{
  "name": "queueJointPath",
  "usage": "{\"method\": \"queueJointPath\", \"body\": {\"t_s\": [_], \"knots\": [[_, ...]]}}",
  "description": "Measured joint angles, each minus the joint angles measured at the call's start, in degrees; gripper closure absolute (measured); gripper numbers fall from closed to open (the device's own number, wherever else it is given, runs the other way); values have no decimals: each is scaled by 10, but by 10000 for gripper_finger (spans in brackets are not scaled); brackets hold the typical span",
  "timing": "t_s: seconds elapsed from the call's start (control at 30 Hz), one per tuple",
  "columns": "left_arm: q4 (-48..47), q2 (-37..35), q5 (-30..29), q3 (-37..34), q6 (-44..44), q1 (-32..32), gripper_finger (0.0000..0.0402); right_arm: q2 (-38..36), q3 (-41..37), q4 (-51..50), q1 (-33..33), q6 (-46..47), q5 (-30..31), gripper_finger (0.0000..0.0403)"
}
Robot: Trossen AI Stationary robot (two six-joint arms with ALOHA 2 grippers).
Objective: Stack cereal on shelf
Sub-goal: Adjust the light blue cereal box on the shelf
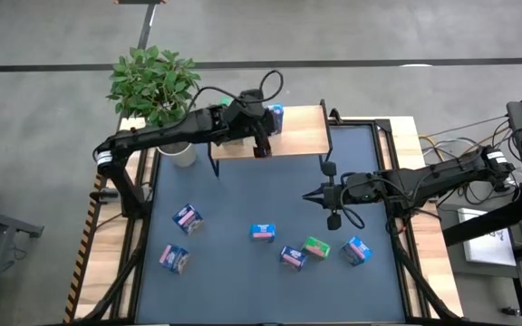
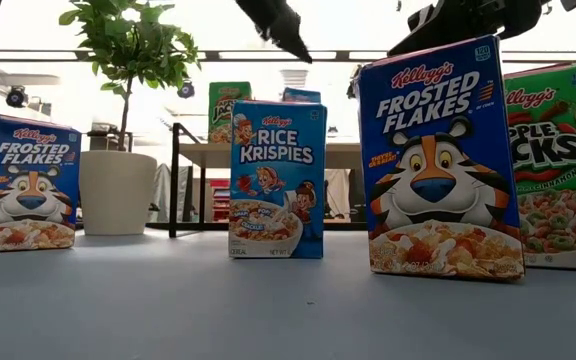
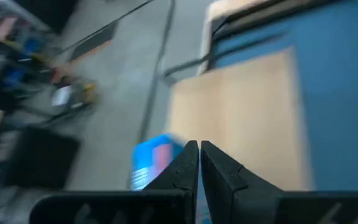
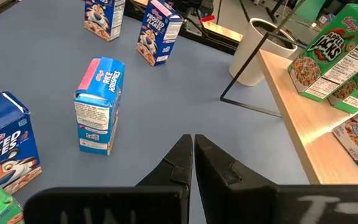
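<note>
Tabletop [image 1: 225, 272] holds six boxes below the right gripper [image 1: 333, 195], closed, empty; left gripper [image 1: 262, 145], pinched shut, hovers over the part-filled shelf [image 1: 302, 136].

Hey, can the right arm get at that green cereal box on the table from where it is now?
Probably yes. The right gripper hangs over the table a little way from the green box, jaws shut, with bare tabletop between them; the neighbouring blue boxes stand apart.

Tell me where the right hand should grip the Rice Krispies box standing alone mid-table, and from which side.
Grip the Rice Krispies box across its two broad printed faces, near the top, coming down from above. It stands upright and apart from its neighbours, so its narrow depth probably fits between the fingers of the right hand, now shut; they must open first. Table around it is bare.
</note>
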Motion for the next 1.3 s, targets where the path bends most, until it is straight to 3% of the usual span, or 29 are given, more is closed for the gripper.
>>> {"method": "queueJointPath", "body": {"t_s": [0.07,0.17,0.27,0.43,0.67,1.3], "knots": [[2,0,31,-4,-45,-11,400,0,0,0,0,0,0,394],[-2,16,31,-18,-87,-31,400,0,0,0,0,0,0,394],[2,36,-15,-43,-101,-47,400,0,0,0,0,1,0,394],[7,75,-141,-54,-101,-51,400,0,0,0,0,4,0,394],[28,117,-192,-54,-78,-32,401,0,0,-1,0,4,0,394],[35,121,-193,-54,-45,20,401,0,0,-1,0,5,0,394]]}}
